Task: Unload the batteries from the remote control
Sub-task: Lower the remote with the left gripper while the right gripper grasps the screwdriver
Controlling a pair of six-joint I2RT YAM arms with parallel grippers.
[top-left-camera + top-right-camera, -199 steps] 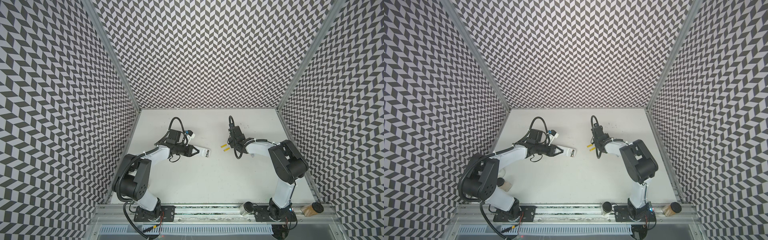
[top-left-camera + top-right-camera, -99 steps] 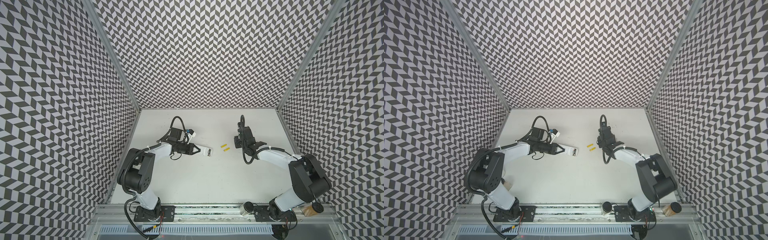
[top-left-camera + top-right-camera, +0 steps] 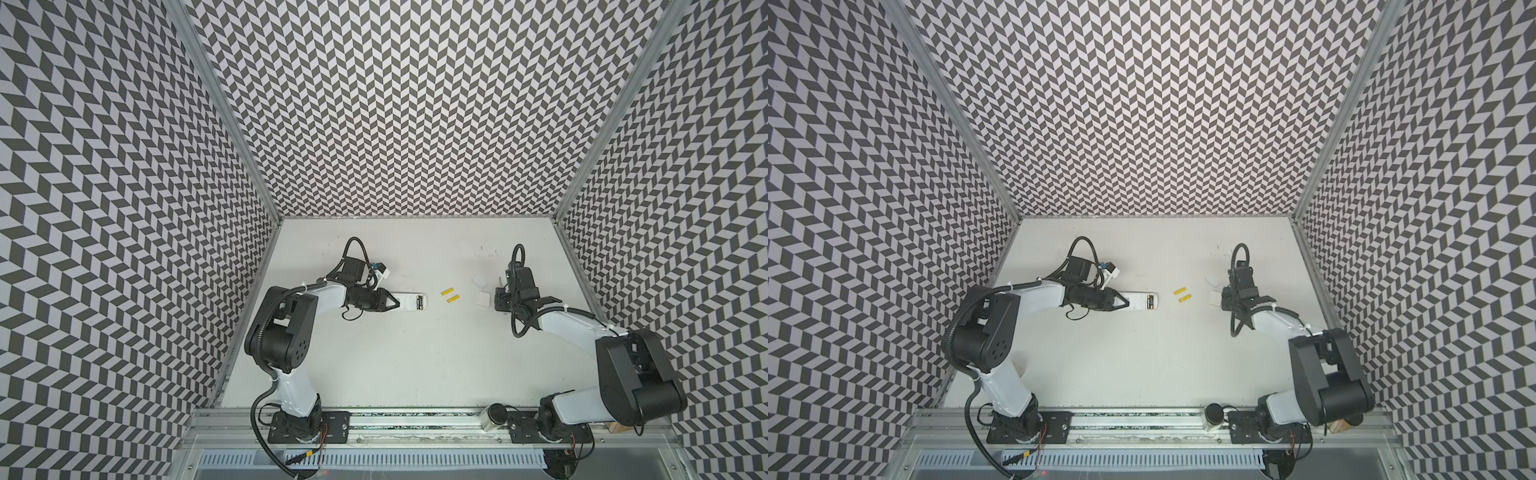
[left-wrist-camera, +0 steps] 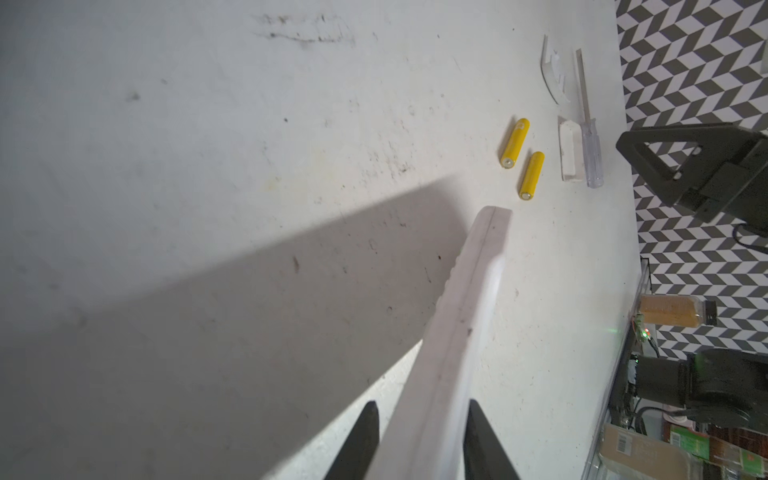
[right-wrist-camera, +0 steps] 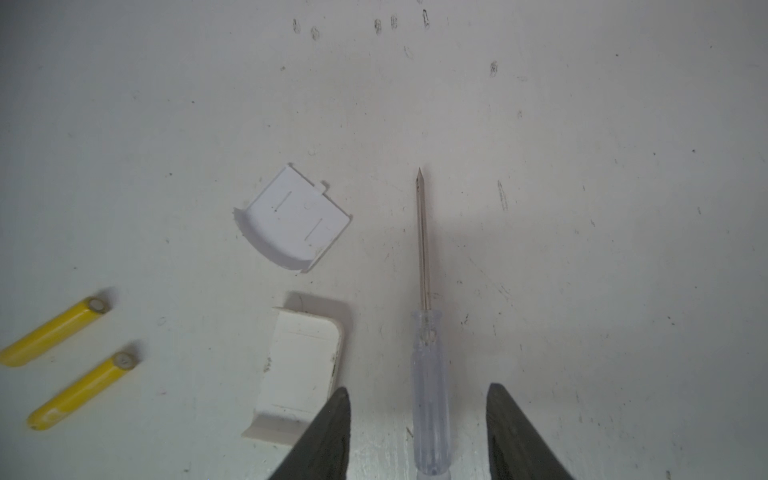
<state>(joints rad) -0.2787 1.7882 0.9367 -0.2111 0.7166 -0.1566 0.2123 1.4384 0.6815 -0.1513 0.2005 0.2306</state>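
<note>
White, scuffed tabletop (image 3: 395, 374), enclosed on three sides by chevron-patterned walls (image 3: 415, 104). Remote control (image 3: 409, 302), white, stands tilted on its long edge left of centre with its battery bay facing up and uncovered at the end toward the middle of the table. Two black batteries (image 3: 419, 302) with orange-gold ends are seated side by side in that bay, as seen in both top views. Two yellow batteries (image 3: 447, 291) lie loose on the table just beyond the remote's open end, roughly parallel, close together but not touching, and clear of the remote. Left gripper (image 4: 423, 402) is placed at the remote's opposite end, one finger on each side of the casing. A sliver of table shows between one finger and the casing in the left wrist view, and whether the jaws press on the remote cannot be determined. Right gripper (image 5: 417, 386) stands released, jaws wide, straddling the clear handle of a screwdriver (image 5: 427, 365) that lies flat on the table; gaps are visible on both sides of the handle, no contact. Two white battery covers (image 5: 295, 218) lie beside the screwdriver, between it and the yellow batteries, apart from each other, one showing its inner face
</note>
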